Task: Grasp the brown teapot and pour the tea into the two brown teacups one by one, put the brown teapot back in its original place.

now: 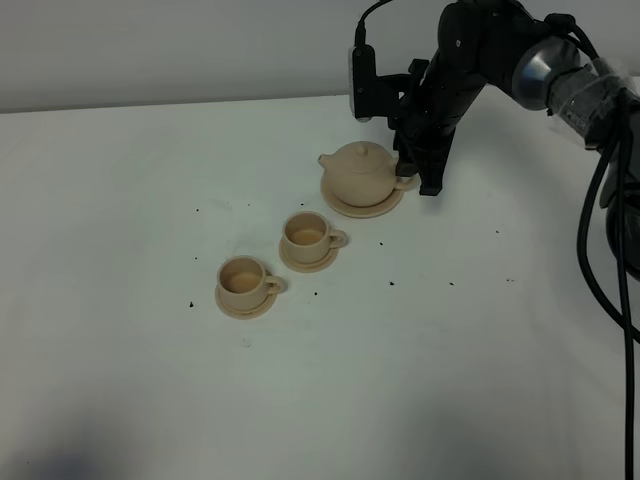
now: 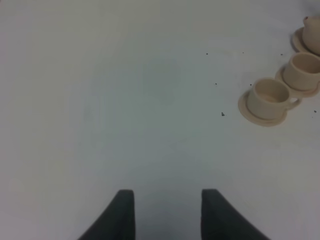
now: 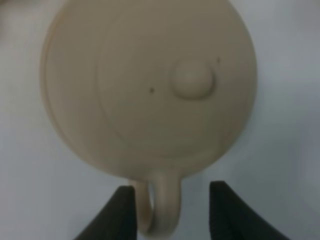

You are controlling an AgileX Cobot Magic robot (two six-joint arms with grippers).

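The brown teapot (image 1: 360,172) stands on its wide saucer (image 1: 385,209) at the back of the table. Its spout points left and its loop handle points right. My right gripper (image 1: 420,182) points down at a slant at the handle. In the right wrist view the pot (image 3: 150,85) is seen from above and the handle (image 3: 162,210) lies between the open fingers (image 3: 125,212), off-centre towards one of them. The two brown teacups (image 1: 307,234) (image 1: 243,278) sit on small saucers in front left of the pot. My left gripper (image 2: 167,215) is open and empty over bare table, with the cups (image 2: 270,97) (image 2: 302,70) far off.
The white table (image 1: 120,300) has several small dark specks (image 1: 190,303) around the cups. The right arm's black cables (image 1: 600,240) hang at the right edge. A pale wall (image 1: 150,50) runs behind the table.
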